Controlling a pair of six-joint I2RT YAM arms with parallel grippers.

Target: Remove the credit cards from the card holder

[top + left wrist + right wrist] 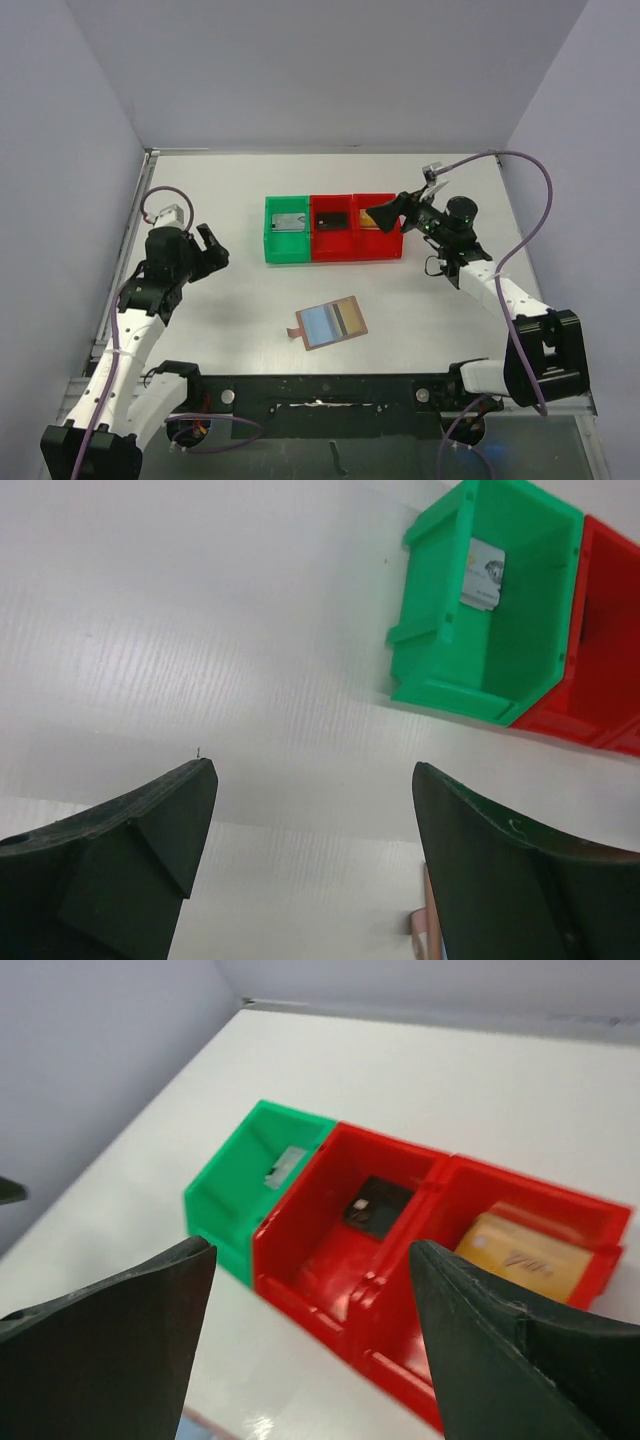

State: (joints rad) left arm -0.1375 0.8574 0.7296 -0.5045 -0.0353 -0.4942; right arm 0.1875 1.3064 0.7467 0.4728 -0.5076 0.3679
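Observation:
The card holder (333, 323) lies open on the table near the front, its light-blue lining facing up, with a small tab at its left; one corner of it (425, 926) shows by the finger in the left wrist view. One credit card lies in each bin: a grey one (288, 221) (483, 562), a black one (333, 217) (378, 1207) and a gold one (374, 215) (525, 1255). My right gripper (395, 212) (312, 1245) hovers open and empty over the right red bin. My left gripper (205, 250) (312, 770) is open and empty, left of the bins.
Three bins stand in a row mid-table: a green bin (271, 240) (440, 690) (215, 1210), a middle red bin (333, 250) (300, 1300) and a right red bin (380, 248) (590, 1210). Grey walls enclose the table on the left, back and right.

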